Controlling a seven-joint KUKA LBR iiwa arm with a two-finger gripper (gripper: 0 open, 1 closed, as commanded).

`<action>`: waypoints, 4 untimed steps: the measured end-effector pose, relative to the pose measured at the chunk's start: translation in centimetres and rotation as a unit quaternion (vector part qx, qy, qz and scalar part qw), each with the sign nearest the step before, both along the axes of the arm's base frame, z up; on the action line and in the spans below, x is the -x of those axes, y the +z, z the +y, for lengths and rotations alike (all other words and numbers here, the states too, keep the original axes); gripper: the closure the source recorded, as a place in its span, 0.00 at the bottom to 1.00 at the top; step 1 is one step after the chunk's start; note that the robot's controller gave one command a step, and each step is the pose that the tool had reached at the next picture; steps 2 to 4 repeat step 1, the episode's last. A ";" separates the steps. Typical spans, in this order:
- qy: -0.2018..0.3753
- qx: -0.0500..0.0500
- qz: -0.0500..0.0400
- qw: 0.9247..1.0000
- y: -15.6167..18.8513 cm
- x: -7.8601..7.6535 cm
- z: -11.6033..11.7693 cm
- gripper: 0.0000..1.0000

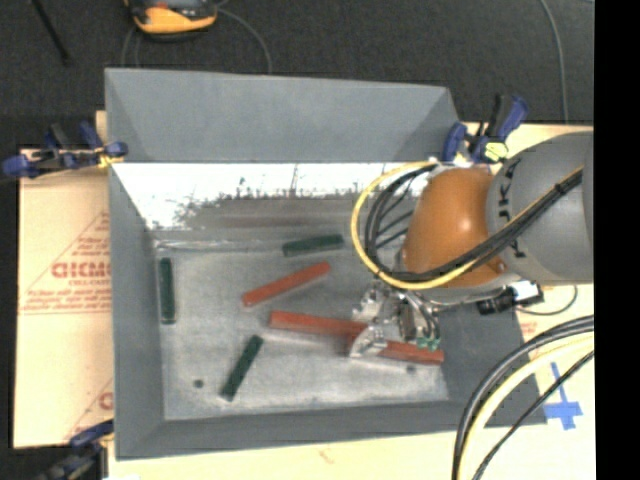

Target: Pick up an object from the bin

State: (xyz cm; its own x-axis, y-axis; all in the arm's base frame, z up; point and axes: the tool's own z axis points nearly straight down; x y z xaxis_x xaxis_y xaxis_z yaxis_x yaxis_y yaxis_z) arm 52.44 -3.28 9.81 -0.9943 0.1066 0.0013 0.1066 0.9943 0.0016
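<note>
Cannot tell whether clenched or released; sits with the gripper [385,336] low over the long red bar [305,321] at the bin's [130,318] front right (likely lined up to grasp across its narrow width). Stands clear of the other red bar [285,285] and the green sticks [240,366].

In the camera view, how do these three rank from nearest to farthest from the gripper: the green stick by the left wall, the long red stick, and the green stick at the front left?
1. The long red stick: runs right up to the gripper, right of the middle.
2. The green stick at the front left: slanted, left of the middle.
3. The green stick by the left wall: far left.
</note>
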 end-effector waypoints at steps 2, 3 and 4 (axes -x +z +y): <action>0.000 0.000 -0.002 1.000 1.1 -0.1 0.0 1.00; 0.000 0.000 -0.002 1.000 1.1 -0.1 0.0 1.00; 0.000 0.000 -0.002 1.000 1.1 -0.1 0.0 1.00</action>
